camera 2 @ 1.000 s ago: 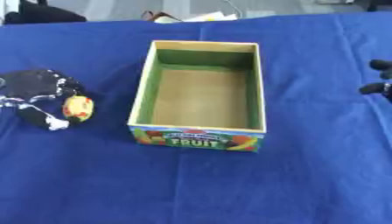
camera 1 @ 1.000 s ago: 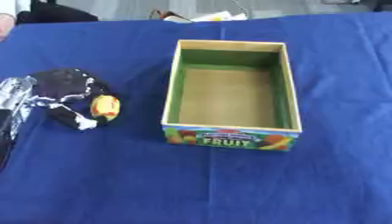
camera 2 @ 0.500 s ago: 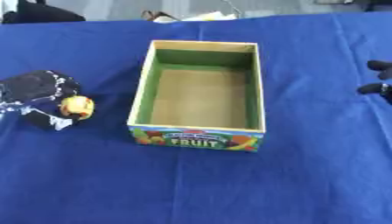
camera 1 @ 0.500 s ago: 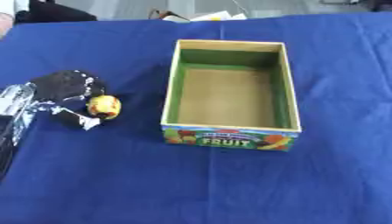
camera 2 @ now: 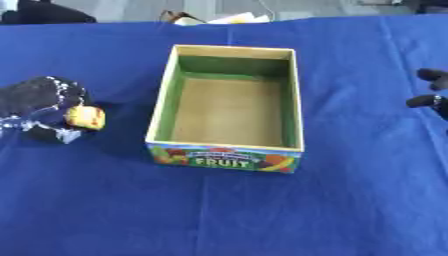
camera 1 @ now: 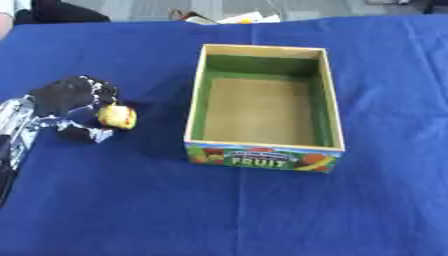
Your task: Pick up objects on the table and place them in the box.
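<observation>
My left hand (camera 1: pixel 66 102) is at the left of the blue table, its black fingers and thumb curled round a small yellow and red fruit (camera 1: pixel 116 117). It holds the fruit left of the box, level with the box's middle. The box (camera 1: pixel 263 106) is an open cardboard fruit box with green inner walls, a brown floor and "FRUIT" printed on its front; nothing lies inside it. Only the fingertips of my right hand (camera 2: pixel 430 95) show at the right edge of the right eye view, away from the box.
A blue cloth (camera 1: pixel 219 210) covers the whole table. At the far edge lie some papers and small things (camera 1: pixel 236 18), beyond the box. A dark shape (camera 1: pixel 52 10) shows at the far left corner.
My left hand with the fruit has lifted and shifted slightly away from the box. The box and my right hand have stayed where they were.
</observation>
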